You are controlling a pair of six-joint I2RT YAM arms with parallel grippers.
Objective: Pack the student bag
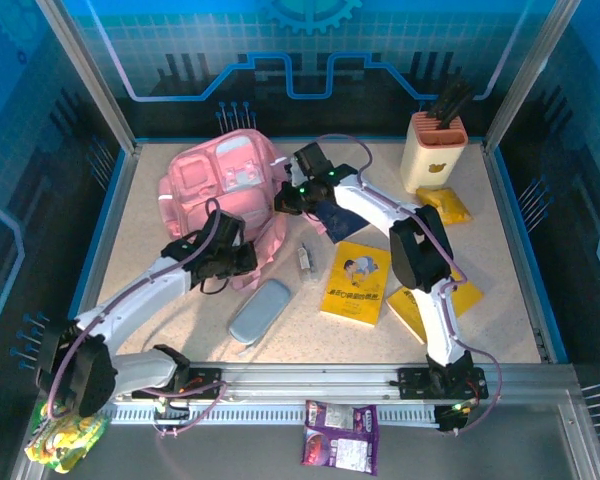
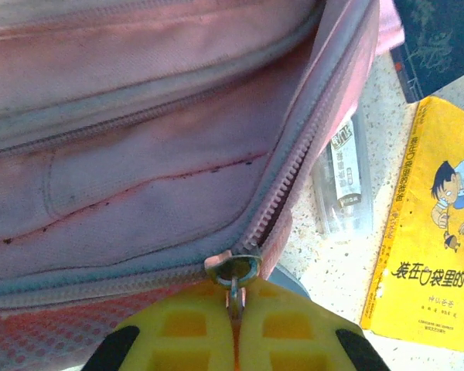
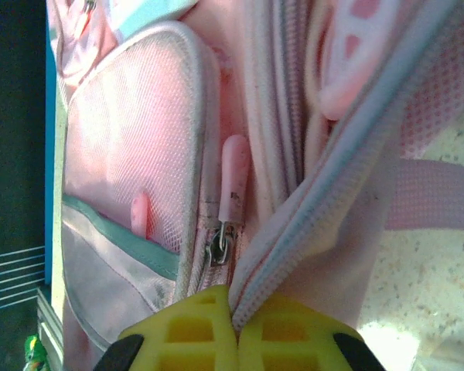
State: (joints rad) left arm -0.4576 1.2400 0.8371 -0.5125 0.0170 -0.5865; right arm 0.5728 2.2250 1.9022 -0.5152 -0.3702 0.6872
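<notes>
The left tool (image 2: pixel 233 313) sits closest to its wrist lens. Its yellow fingers (image 2: pixel 178 332) are pressed together on the metal zip pull (image 2: pixel 235 292) of the student bag (image 2: pixel 139 178), just below the slider where the two rows of zip teeth meet. The right tool (image 3: pixel 236 309) is pinched just as narrow, with a pink piped edge of the bag's opening caught between its fingers, beside a pocket zip with a pink rubber tab (image 3: pixel 233 182).

From above, the speckled desk (image 1: pixel 300 345) carries the bag at its far left, lying flat with its translucent front pockets facing up. The left tool is at the bag's near edge and the right tool at its right side. A yellow picture book (image 1: pixel 356 282) lies flat near the middle. A second yellow book (image 1: pixel 410 312) is partly under the right arm. A cream pen holder (image 1: pixel 433 153) stands upright in the far right corner with dark pens in it, and a yellow packet (image 1: pixel 446 205) lies just in front of it. The grey-blue pencil case (image 1: pixel 259 311) lies just in front of the bag. A small clear packet (image 1: pixel 305 262) lies between the bag and the picture book.
</notes>
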